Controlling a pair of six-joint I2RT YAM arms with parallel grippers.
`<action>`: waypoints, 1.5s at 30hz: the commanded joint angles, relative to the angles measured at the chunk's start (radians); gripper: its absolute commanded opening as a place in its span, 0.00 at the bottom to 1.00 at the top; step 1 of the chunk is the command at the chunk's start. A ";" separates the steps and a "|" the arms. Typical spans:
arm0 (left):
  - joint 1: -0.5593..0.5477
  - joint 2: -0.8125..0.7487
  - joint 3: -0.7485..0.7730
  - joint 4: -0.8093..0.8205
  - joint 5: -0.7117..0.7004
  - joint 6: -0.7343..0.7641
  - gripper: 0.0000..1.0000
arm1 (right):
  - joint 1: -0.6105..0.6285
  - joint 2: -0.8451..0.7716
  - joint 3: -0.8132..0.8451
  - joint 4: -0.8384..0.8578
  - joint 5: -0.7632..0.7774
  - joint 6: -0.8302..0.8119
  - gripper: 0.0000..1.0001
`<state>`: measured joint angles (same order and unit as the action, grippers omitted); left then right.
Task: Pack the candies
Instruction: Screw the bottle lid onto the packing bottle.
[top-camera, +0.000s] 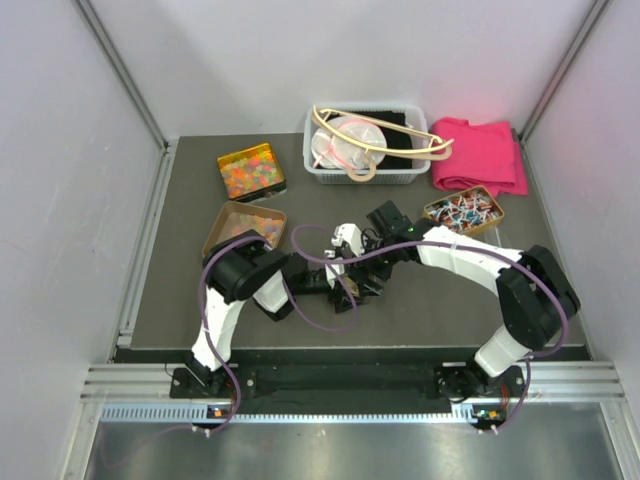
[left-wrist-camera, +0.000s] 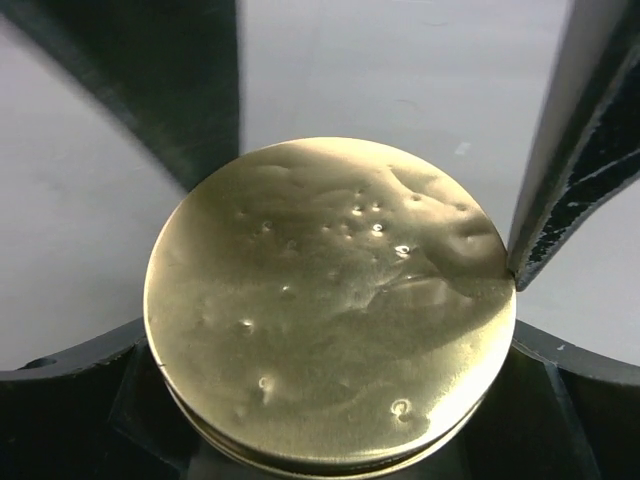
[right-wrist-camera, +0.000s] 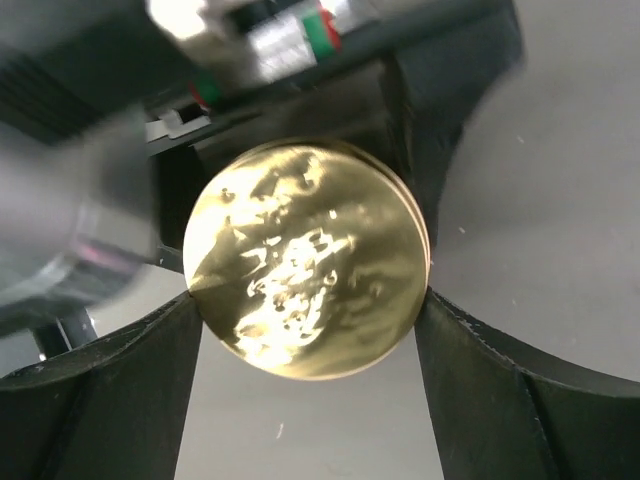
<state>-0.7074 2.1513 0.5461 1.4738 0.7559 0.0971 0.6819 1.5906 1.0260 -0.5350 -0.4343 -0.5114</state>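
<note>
Both arms meet over the middle of the worktop (top-camera: 450, 300). The left claw (left-wrist-camera: 355, 220) pinches a round gold tin (left-wrist-camera: 330, 310) by its rim, and the right claw (right-wrist-camera: 308, 290) pinches the same tin from the other side. The candies (top-camera: 250, 172) lie in an open box (top-camera: 222, 160) at rear left, close together.

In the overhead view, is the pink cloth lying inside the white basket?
No, the pink cloth lies outside the white basket, beside its right end.

The round gold tin (left-wrist-camera: 330, 300) is glossy, dimpled metal; the table (top-camera: 430, 300) is matt dark grey.
</note>
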 joint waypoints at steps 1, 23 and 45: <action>0.006 0.010 -0.011 0.226 -0.204 -0.019 0.29 | 0.028 0.061 0.040 0.142 0.086 0.220 0.56; 0.008 0.022 0.002 0.226 -0.049 -0.025 0.38 | -0.042 -0.006 0.078 -0.023 -0.067 -0.245 0.99; 0.008 0.061 0.040 0.224 0.154 -0.083 0.72 | -0.101 0.117 0.244 -0.307 -0.259 -0.570 0.99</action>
<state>-0.6884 2.1696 0.5949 1.4548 0.8421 0.0544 0.5873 1.7130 1.2446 -0.7593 -0.6518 -0.9947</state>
